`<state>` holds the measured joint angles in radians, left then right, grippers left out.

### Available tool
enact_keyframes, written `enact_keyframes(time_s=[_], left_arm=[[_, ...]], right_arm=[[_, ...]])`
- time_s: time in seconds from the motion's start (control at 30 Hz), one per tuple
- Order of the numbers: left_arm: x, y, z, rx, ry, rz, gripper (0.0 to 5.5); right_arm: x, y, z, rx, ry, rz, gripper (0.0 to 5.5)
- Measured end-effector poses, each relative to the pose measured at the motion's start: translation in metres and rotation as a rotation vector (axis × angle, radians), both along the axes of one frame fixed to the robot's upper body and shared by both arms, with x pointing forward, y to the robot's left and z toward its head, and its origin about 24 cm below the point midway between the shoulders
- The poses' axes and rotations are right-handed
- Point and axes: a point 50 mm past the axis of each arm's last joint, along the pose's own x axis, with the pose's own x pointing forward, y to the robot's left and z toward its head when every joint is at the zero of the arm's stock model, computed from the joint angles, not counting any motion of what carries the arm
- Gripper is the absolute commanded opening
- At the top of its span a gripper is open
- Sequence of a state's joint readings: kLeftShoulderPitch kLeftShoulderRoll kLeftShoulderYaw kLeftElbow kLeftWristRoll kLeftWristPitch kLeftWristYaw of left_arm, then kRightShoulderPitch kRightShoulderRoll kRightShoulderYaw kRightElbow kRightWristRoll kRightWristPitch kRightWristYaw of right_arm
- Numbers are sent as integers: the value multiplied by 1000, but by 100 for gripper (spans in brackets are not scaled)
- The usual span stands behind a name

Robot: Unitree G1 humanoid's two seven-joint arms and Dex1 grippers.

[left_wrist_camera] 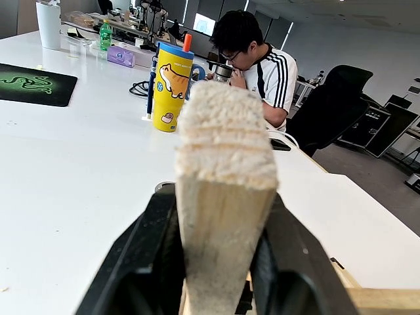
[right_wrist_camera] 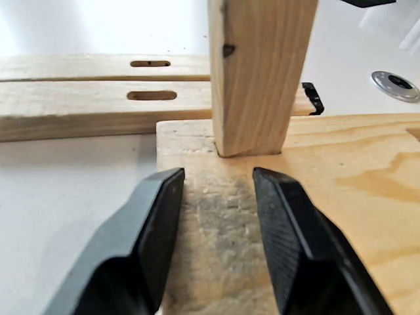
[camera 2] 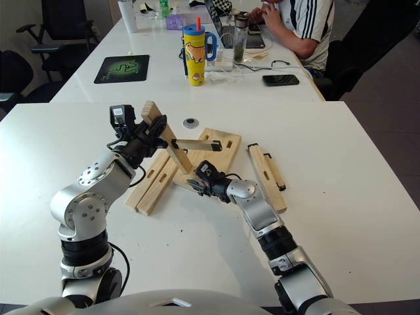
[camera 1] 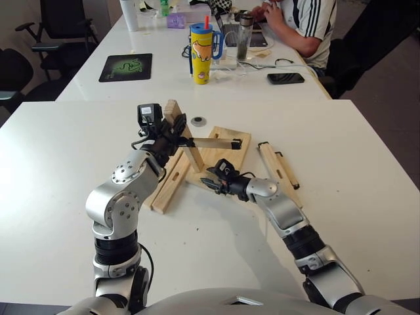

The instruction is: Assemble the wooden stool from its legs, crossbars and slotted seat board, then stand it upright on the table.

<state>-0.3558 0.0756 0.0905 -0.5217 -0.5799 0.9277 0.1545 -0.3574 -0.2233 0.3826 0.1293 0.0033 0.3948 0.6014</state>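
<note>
The left hand (camera 1: 172, 128) is closed on one leg (camera 1: 191, 153), which is held tilted with its lower end set into a slot at the near corner of the seat board (camera 1: 231, 149). The right hand (right_wrist_camera: 216, 177) is open, its fingers spread just above the board's near edge, either side of that joint and apart from the leg. A crossbar (camera 1: 216, 142) is seen jutting sideways from the held leg over the board and appears to be already fitted. Two slotted pieces (camera 1: 168, 182) lie loose on the bench (camera 1: 65, 151) to the left of the board, and two other pieces to its right. Progress is judged early: one leg partly seated and not yet square. The remaining legs and crossbars are still to be fitted, and the stool is still to be stood upright.
</note>
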Motion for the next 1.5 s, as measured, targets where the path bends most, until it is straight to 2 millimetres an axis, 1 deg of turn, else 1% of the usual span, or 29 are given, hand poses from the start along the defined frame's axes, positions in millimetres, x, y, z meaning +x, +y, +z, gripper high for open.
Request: enact_keyframes(time_s=[0.27, 0.4, 0.73, 0.9, 0.97, 1.0, 1.1, 1.23, 1.37, 1.43, 1.5], left_arm=[[2, -5, 3, 25, 10, -18, 109], [3, -9, 7, 79, 4, -41, 109], [3, -22, 12, 269, -59, -182, 104], [4, -23, 12, 254, -65, -171, 104], [6, -20, 11, 209, -46, -155, 104], [9, -17, 10, 160, -27, -135, 104], [15, -8, 8, 101, 5, -77, 104], [17, -6, 9, 70, 20, -57, 104], [17, -8, 10, 83, 23, -68, 104], [15, -13, 11, 154, 1, -105, 104], [11, -24, 13, 226, -36, -159, 104]], right_arm=[[3, 7, 0, -49, 68, -15, 193], [3, 9, 1, -36, 118, -35, 193], [4, 8, 1, -20, 140, -50, 193], [4, 7, 1, -8, 147, -54, 193], [4, 7, 0, -9, 152, -58, 193], [4, 7, -1, -9, 152, -61, 193], [5, 6, -1, -12, 148, -73, 193], [5, 6, 0, -12, 145, -75, 193], [6, 6, 0, -12, 147, -76, 193], [6, 6, -1, -11, 150, -76, 193], [5, 6, -1, -8, 153, -76, 193]])
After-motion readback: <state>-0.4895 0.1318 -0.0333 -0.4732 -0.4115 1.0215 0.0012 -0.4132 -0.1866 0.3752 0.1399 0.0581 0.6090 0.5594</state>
